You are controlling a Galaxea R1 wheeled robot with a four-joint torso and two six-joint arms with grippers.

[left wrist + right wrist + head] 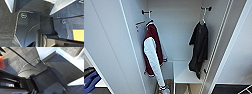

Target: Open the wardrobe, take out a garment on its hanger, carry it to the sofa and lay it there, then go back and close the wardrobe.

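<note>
The wardrobe (184, 30) stands open in the head view, its white doors swung out to both sides. On the right inside, the black garment (199, 47) hangs limp on its hanger (203, 18), whose slim hook sits over a black peg (206, 8). In the wrist views, each arm's dark plate is low over dark carpet, and neither gripper's fingers can be made out.
A maroon jacket with white sleeves (152, 50) hangs from the left peg. A low white shelf (184, 72) lies under the black garment. A blue shape (90, 81) shows past the left door (106, 50). The right wrist view shows a woven basket (71, 50) and a red object (1, 62).
</note>
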